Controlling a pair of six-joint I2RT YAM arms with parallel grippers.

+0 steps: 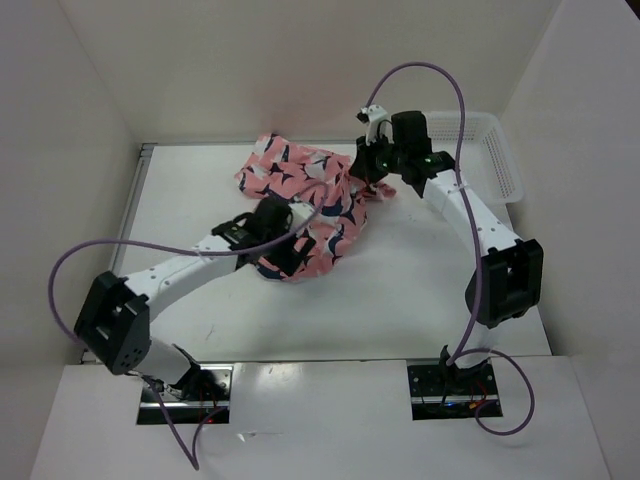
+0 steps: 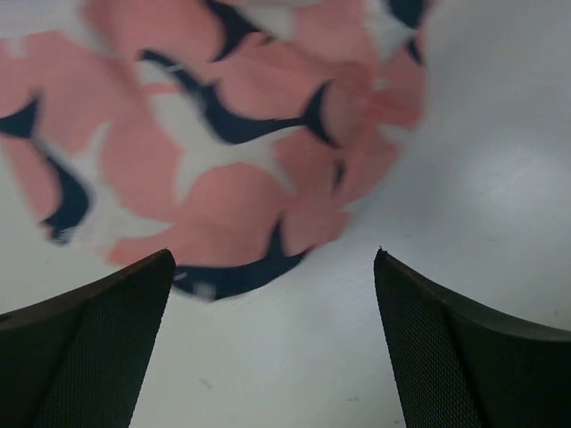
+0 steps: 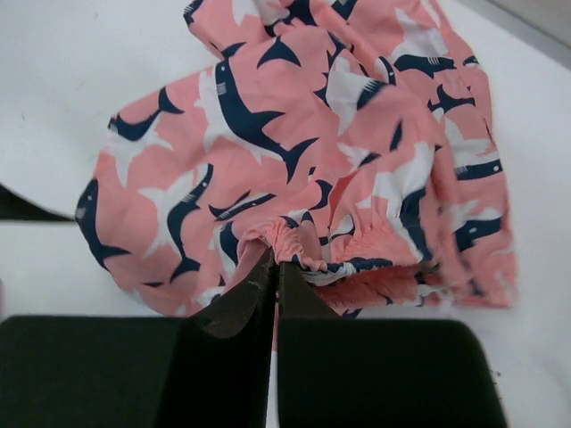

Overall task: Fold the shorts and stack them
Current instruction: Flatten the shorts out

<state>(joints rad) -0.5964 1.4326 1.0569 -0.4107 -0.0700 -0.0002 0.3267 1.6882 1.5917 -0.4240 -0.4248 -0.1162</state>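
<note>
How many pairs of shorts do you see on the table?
1: the shorts lie crumpled on the table, elastic edge pinched in the right pincer. Folds may hide another.

1. Top view: fixed, high, above and behind the arms. It looks down and forward over the whole table, far enough to hold both arms entire. Arm bases at its bottom edge.
2. Left wrist view: rides on the left hand and faces down past its own fingers. Very near the table, shorts blurred in the upper part.
3. Right wrist view: rides on the right hand, looking down along it, close on the cloth. Table at top left.
4. Shared: all three views see the shorts and the table. The top view also holds both hands, left at the cloth's near edge, right at its far right edge.
</note>
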